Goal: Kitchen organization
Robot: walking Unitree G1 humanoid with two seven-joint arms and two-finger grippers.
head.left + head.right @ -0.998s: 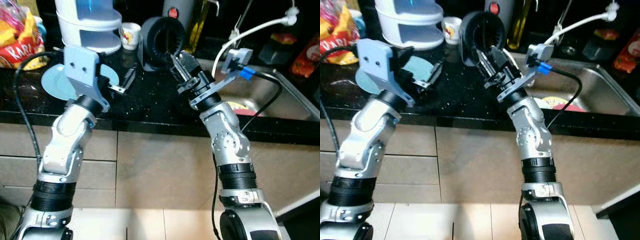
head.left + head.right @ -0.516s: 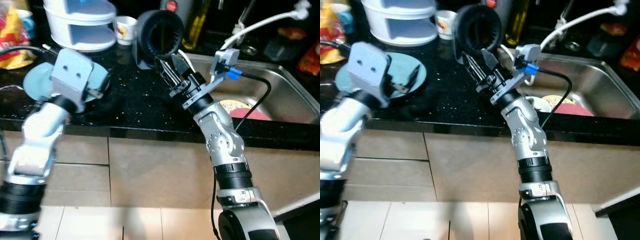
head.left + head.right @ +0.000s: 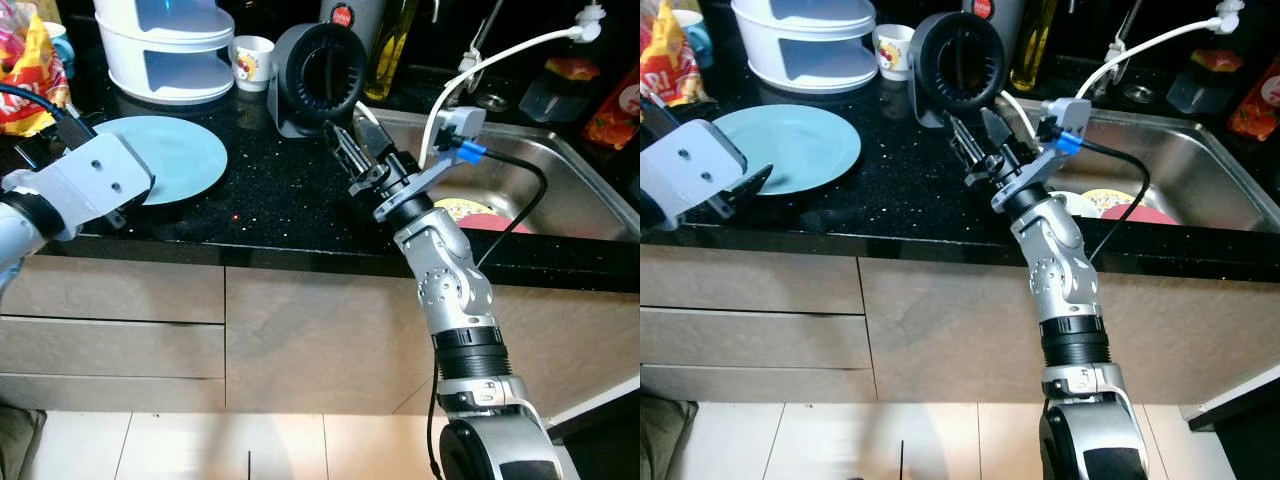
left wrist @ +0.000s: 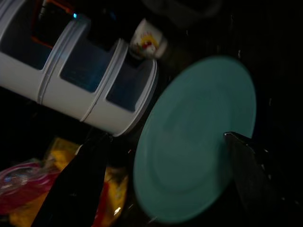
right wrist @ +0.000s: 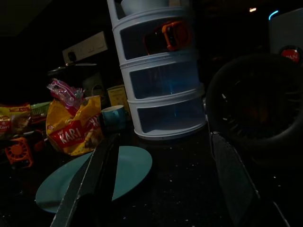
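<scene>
- Little looks done: my left gripper (image 3: 758, 180) is open and empty at the table's front edge, just beside the plate (image 3: 790, 146), which lies flat near that edge.
- My right gripper (image 3: 350, 145) hovers open over mid-table, empty.
- Behind stand drawers (image 3: 160, 45), a cup (image 3: 250, 62), a black fan (image 3: 320, 75); sink (image 3: 560, 190) at the right.

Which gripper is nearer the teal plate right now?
Left. The left gripper sits at the near edge of the plate, fingers open. The right gripper is off to the plate's right, in front of the black fan, also open.
</scene>
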